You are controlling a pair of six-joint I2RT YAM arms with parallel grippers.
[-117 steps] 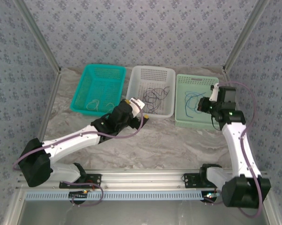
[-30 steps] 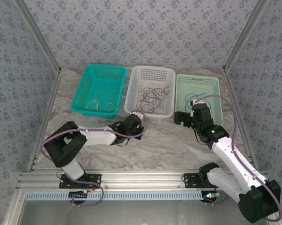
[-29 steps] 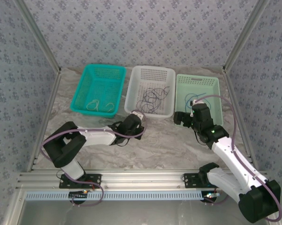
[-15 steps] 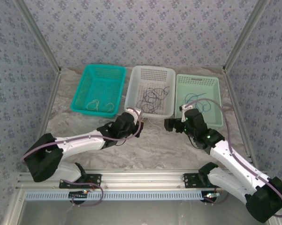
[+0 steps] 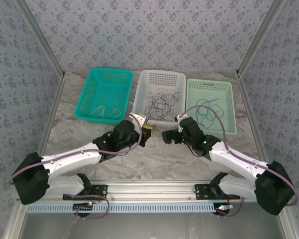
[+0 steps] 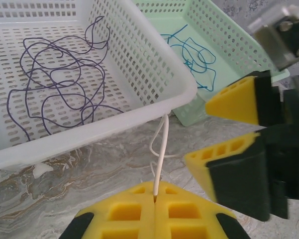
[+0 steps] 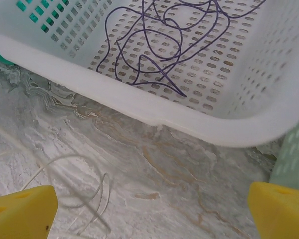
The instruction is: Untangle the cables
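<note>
Now: left jaws pinch a whitish cable, right jaws wide apart

Far left, teal basket: two small pale cables looped at its near end. Left gripper well above the marbled table, just in front of the white basket. Its yellow fingers are pressed together, with a whitish cable clamped in the seam between them. The cable rises from the fingertips toward the basket's near rim and curls back down; cannot tell if it touches the rim. In the right wrist view more of it lies in loose loops on the table. Inside the white basket: dark purple cables, tangled in one heap. Right gripper just right of the left one, facing it, fingers spread wide, nothing between them. Far right, pale green basket: one blue cable coiled loosely on its floor
</note>
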